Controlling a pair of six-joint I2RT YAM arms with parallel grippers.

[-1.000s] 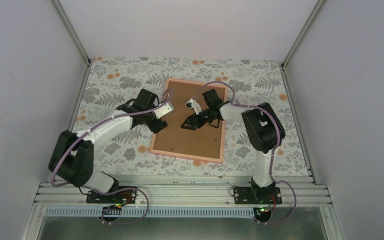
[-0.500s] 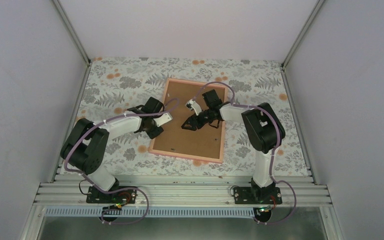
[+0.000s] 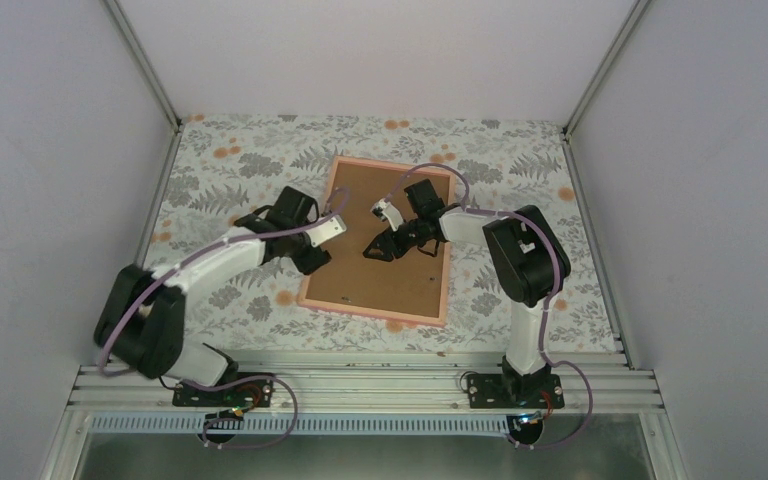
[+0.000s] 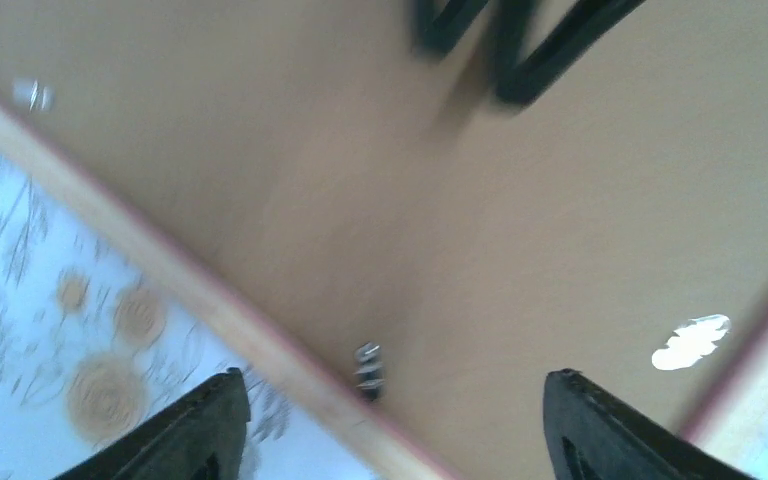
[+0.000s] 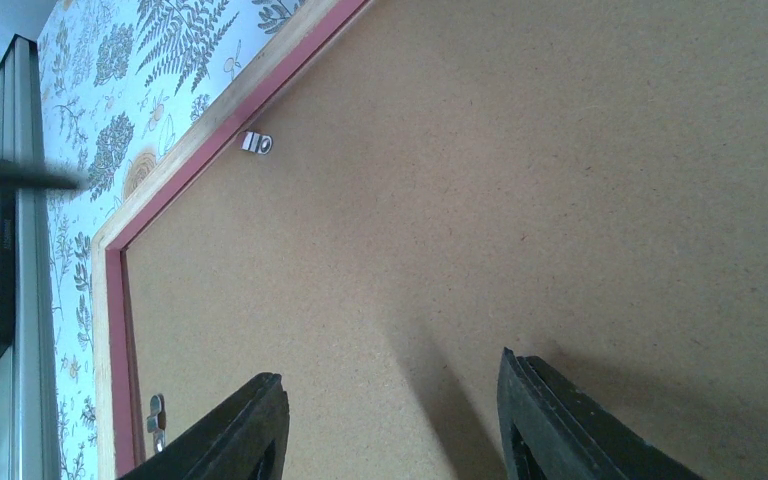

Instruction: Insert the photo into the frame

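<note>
Brown backing board (image 5: 560,200) fills pink frame (image 5: 110,360); L-wrist view blurred; L pincer (image 4: 395,395), R pincer (image 5: 390,400) both released, empty.

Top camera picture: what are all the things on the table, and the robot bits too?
tablecloth: one, white with grey leaves and orange flowers, covering the table
frame: one, pink, lying back side up mid-table
backing board: one, brown, inside the frame
metal clips: two seen in the right wrist view, silver, on the frame's inner edge
rail: one, silver, near edge
arms: two, white and black, bolted at the rail
left gripper: one, black, open, over the frame's left edge
right gripper: one, black, open, over the board
</note>
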